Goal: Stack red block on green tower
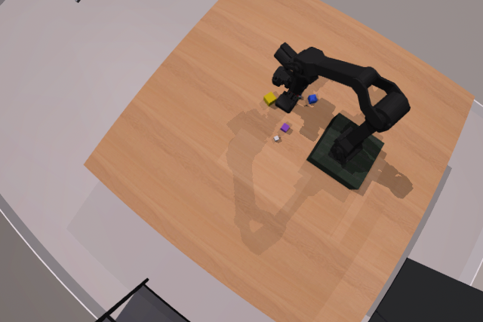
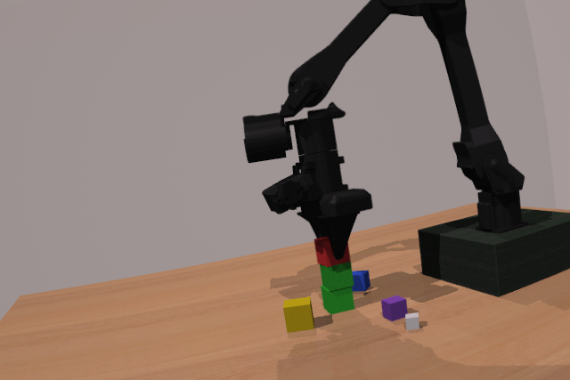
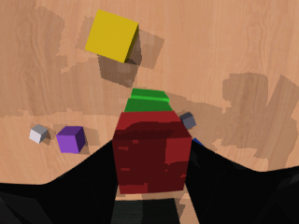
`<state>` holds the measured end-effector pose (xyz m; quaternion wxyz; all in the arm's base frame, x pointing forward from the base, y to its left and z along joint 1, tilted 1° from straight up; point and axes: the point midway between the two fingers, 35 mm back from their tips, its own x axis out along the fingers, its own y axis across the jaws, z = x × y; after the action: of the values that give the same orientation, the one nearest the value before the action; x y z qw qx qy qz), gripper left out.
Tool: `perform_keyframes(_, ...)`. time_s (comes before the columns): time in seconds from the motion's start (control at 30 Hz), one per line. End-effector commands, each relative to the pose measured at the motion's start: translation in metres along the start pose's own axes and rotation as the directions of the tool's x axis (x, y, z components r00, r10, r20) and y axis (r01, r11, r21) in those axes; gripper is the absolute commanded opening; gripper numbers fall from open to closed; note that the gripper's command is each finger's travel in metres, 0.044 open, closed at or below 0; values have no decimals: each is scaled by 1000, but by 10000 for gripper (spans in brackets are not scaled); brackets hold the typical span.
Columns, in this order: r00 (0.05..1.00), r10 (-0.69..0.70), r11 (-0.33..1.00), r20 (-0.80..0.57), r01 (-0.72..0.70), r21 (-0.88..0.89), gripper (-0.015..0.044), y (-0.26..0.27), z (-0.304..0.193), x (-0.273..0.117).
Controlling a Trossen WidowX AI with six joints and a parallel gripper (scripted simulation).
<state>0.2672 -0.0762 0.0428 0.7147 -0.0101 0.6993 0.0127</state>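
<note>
My gripper (image 2: 332, 251) (image 3: 149, 141) is shut on the red block (image 2: 326, 250) (image 3: 151, 157). It holds the block directly over the green tower (image 2: 337, 287), and the block's underside meets the tower's top. In the wrist view a strip of the tower (image 3: 149, 100) shows past the block's far edge. The tower is two green blocks high and stands upright on the wooden table (image 2: 138, 329). In the overhead view the gripper (image 1: 287, 101) hides both the red block and the tower.
A yellow block (image 2: 297, 314) (image 1: 269, 98) (image 3: 112, 35) stands close left of the tower. A blue block (image 2: 361, 279) (image 1: 312, 98) lies just behind it. A purple block (image 2: 394, 307) (image 1: 284, 127) (image 3: 70, 140) and a small white block (image 2: 411, 320) (image 1: 276, 138) (image 3: 39, 133) lie to the right. The arm's dark base (image 2: 497, 251) is at far right.
</note>
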Motion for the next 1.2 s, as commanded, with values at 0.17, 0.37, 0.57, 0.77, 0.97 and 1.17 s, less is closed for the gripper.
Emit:
perform_keyframes(0.17, 1000, 0, 1000, -1, 0, 0, 131, 0, 0, 0)
perform_keyframes(0.37, 1000, 0, 1000, -1, 0, 0, 289, 0, 0, 0)
perform_keyframes(0.57, 1000, 0, 1000, -1, 0, 0, 440, 0, 0, 0)
perform_keyframes(0.77, 1000, 0, 1000, -1, 0, 0, 440, 0, 0, 0)
perform_keyframes(0.97, 1000, 0, 1000, -1, 0, 0, 440, 0, 0, 0)
perform_keyframes(1.17, 1000, 0, 1000, -1, 0, 0, 440, 0, 0, 0)
